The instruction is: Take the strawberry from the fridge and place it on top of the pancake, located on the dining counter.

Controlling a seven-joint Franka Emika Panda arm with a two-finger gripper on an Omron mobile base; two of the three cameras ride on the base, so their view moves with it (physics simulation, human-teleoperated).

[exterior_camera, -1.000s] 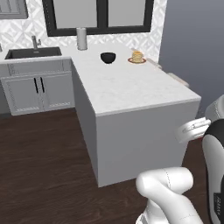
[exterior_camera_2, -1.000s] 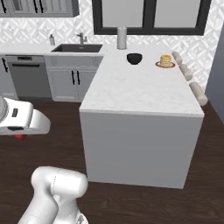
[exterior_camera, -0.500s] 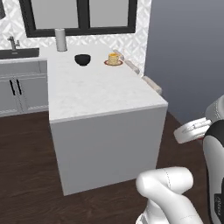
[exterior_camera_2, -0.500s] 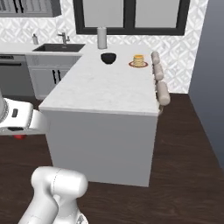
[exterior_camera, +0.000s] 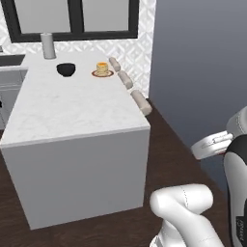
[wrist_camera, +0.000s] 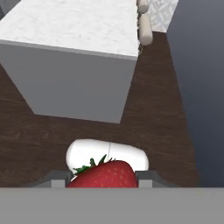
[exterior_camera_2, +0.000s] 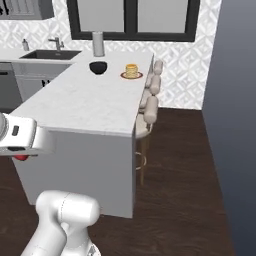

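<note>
Dining counter (exterior_camera: 72,108): long white marble top on light grey sides, standing on dark wood floor (exterior_camera_2: 185,175). Far end of the top, near the window wall: black bowl (exterior_camera: 66,69), with the pancake (exterior_camera: 102,68) stack on its red-brown plate (exterior_camera: 102,74) just beside it toward the stool side, the two apart. Grey cylinder (exterior_camera: 47,45) upright at the back edge, behind the bowl. Beige stools (exterior_camera_2: 150,105) stand on the floor in a row along the long side (seats tucked under the overhang). Near end of the top bare marble.
</note>
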